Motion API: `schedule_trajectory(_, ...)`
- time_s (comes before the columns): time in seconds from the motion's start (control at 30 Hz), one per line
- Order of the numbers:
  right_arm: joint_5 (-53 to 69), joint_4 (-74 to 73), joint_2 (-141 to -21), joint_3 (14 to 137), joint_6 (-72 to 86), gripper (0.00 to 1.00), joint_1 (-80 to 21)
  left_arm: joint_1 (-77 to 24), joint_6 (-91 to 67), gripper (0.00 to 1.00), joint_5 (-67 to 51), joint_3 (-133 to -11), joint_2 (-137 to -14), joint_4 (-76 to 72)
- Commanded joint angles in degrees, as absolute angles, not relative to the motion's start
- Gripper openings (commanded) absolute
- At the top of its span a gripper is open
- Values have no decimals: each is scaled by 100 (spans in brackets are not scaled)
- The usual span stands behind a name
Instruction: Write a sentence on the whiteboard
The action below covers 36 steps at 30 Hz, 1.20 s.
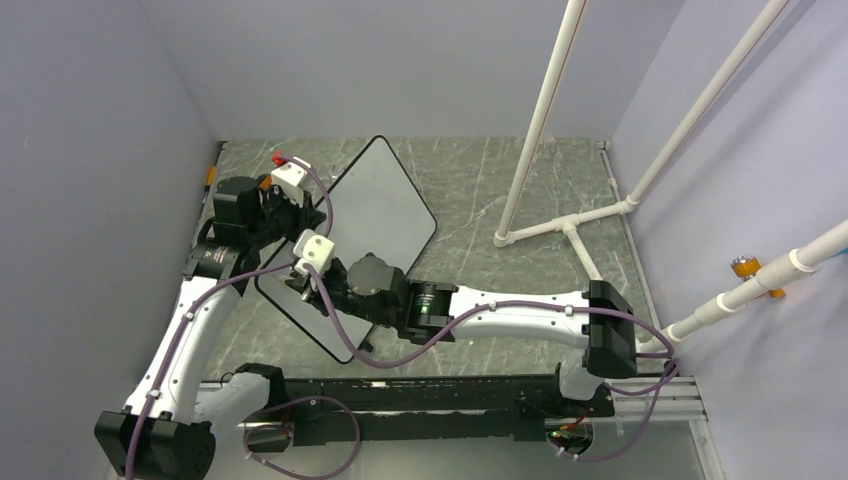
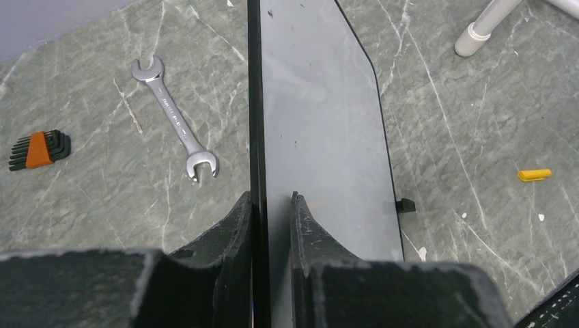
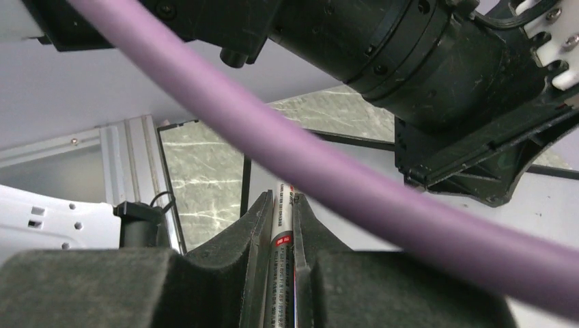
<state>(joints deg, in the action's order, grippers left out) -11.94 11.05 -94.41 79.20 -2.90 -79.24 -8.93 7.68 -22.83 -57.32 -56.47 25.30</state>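
Observation:
The whiteboard [image 1: 385,200] lies at a slant at the back left, partly under both arms. My left gripper [image 1: 298,215] is shut on its black-rimmed left edge; in the left wrist view that gripper [image 2: 272,201] has one finger on each side of the whiteboard [image 2: 321,116]. My right gripper [image 1: 300,285] is over the board's near part, shut on a white marker [image 3: 283,219] with a red band. The marker's tip is hidden behind a purple cable [image 3: 307,164]. The board face [image 3: 546,205] looks blank, and no sentence shows.
A steel wrench [image 2: 176,119] and an orange set of hex keys [image 2: 37,150] lie left of the board. A small yellow cap [image 2: 534,175] lies to its right. A white pipe frame [image 1: 570,220] stands at the back right. Grey walls close in the table.

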Motion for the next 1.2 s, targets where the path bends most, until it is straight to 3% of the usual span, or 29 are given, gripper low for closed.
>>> schedule_trajectory(0.0,-1266,1244,-9632,8308,-399,0,-7954,-1011,1049,0,-2382,-5405,-5731,3674)
schedule_trajectory(1.17,-1846,730,-10034,8391,-201,0,-7670,-1011,1053,0,-2373,-5404,-5702,3677)
